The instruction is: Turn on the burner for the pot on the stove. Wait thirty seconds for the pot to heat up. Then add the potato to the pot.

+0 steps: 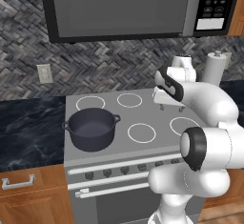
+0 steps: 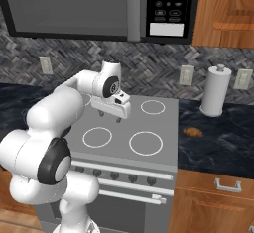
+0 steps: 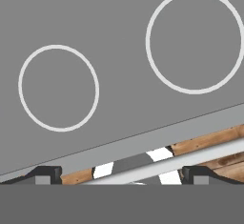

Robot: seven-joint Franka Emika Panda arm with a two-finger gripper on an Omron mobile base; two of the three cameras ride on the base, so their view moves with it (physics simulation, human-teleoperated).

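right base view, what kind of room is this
A kitchen, rendered rather than real: a steel stove with ring-marked burners, a microwave mounted above it, and wood cabinets under a dark stone counter.

The squat dark grey pot (image 1: 91, 128) stands upright and uncovered on the front left ring of the grey steel stove (image 1: 162, 116), its two loop handles at the rim. The small orange-brown potato (image 2: 192, 132) lies on the dark surface just right of the stove.
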